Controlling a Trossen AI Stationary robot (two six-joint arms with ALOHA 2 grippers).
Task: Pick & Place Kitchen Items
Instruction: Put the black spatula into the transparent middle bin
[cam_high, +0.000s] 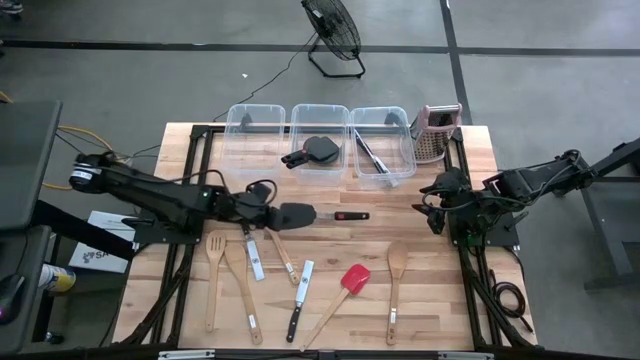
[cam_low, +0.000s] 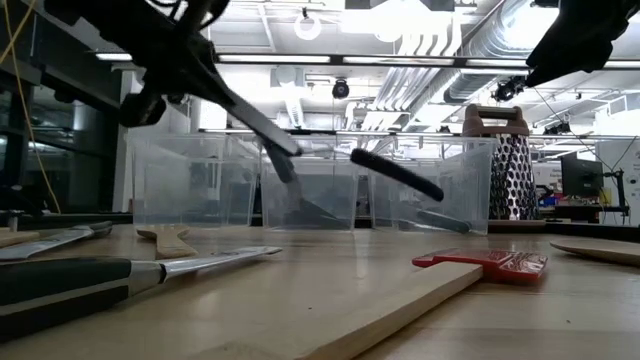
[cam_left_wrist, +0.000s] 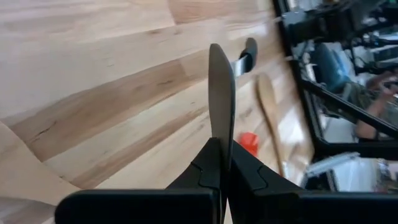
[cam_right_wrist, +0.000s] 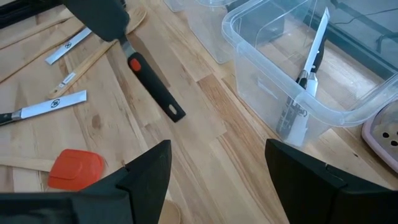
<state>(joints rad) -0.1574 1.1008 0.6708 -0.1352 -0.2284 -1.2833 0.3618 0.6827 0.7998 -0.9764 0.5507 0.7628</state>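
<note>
The black turner (cam_high: 300, 214) hangs above mid-table, its blade clamped edge-on in my left gripper (cam_high: 270, 215) — handle pointing toward the right arm. Carry it level to the middle bin (cam_high: 319, 128), clearing the rim before releasing. My right gripper (cam_high: 436, 196) waits near the grater (cam_high: 434, 133), fingers apart.

The left arm stretches well above the table, its left gripper (cam_high: 268, 215) clamped tight, apparently on a flat black blade projecting ahead of its fingertips. The right gripper (cam_high: 432, 196) hangs spread wide, holding nothing between its fingers (cam_right_wrist: 146, 171).
</note>
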